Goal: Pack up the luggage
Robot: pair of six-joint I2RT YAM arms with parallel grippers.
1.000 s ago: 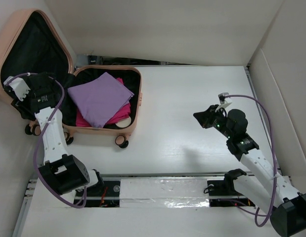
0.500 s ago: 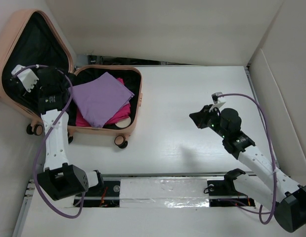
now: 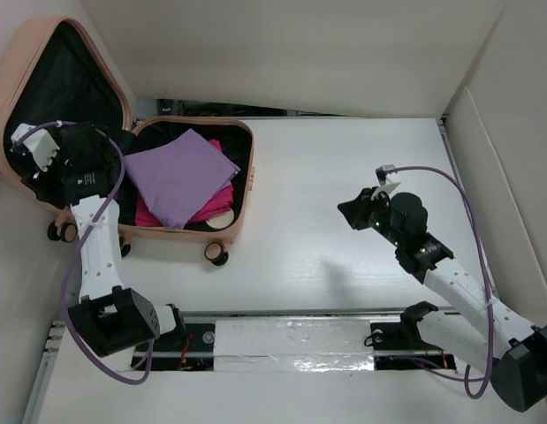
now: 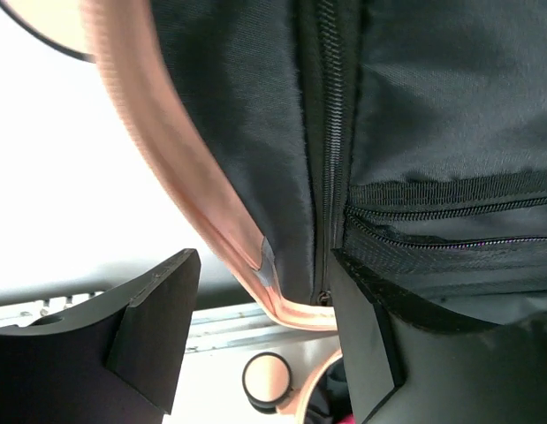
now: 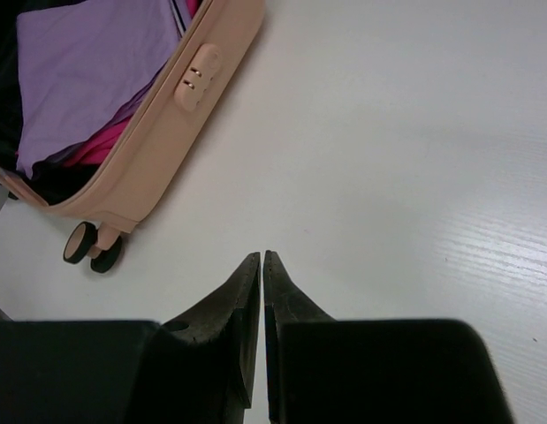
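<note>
The peach-pink luggage (image 3: 245,181) lies open at the table's back left, its lid (image 3: 12,84) tipped up against the wall. A folded purple cloth (image 3: 180,177) lies in the base on top of a pink cloth (image 3: 216,205). My left gripper (image 3: 103,150) is at the lid's hinge side. In the left wrist view it (image 4: 264,291) is open, and the lid's pink rim (image 4: 211,212) and black lining (image 4: 432,88) run between the fingers without being pinched. My right gripper (image 3: 345,210) hovers over bare table, and its (image 5: 262,256) jaws are shut on nothing.
A pink-and-black wheel (image 4: 267,380) shows below the left jaws, and two wheels (image 5: 89,247) sit at the luggage's near corner. The combination lock (image 5: 195,78) is on the luggage's side wall. White walls close in the table at the back and right (image 3: 512,132).
My left gripper's jaws have spread wider around the lid's rim and the wrist has shifted slightly. The right gripper has drifted a little to the left, still shut.
</note>
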